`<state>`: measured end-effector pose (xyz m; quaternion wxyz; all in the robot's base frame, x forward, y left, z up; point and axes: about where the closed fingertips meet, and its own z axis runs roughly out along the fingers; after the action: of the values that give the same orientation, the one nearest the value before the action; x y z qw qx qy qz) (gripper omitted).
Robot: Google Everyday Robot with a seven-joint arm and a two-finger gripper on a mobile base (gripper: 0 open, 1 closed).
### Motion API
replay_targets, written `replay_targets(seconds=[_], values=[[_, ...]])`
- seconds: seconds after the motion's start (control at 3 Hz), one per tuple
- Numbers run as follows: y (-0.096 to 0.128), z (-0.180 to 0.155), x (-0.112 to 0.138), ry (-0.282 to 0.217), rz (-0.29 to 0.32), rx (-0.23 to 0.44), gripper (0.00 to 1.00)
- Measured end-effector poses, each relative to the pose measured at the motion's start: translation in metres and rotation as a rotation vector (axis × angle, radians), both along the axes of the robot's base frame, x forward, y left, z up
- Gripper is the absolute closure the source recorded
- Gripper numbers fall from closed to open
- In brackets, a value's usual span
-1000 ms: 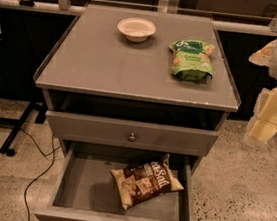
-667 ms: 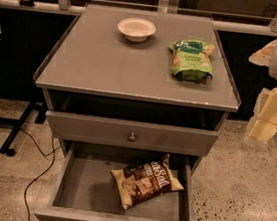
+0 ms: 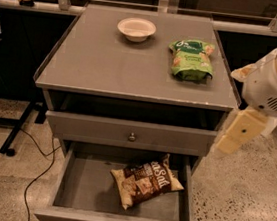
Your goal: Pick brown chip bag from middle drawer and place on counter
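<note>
Lying in the middle drawer (image 3: 82, 189), the brown chip bag (image 3: 145, 181) looks light and crinkly, best pinched mid-body; the gripper (image 3: 236, 135) hangs up to its right, clench untellable.

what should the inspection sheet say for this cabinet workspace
surface: counter, grey, scuffed along the front edge
job's things: brown chip bag lies flat in the open middle drawer, right of centre
clutter: white bowl and green snack bag on the counter, apart
grippers: pincer hangs off the cabinet's right side, level with the knobbed drawer front, well clear of the bag
cables: black cable across the floor, left
surroundings: speckled floor; black stand leg at left
</note>
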<state>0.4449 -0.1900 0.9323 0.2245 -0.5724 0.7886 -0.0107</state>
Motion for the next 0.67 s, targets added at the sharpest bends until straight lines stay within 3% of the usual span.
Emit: replay_targets(seconds=[0.67], values=[[0.048,-0.066,0.023,-0.038,-0.008,0.146,0.00]])
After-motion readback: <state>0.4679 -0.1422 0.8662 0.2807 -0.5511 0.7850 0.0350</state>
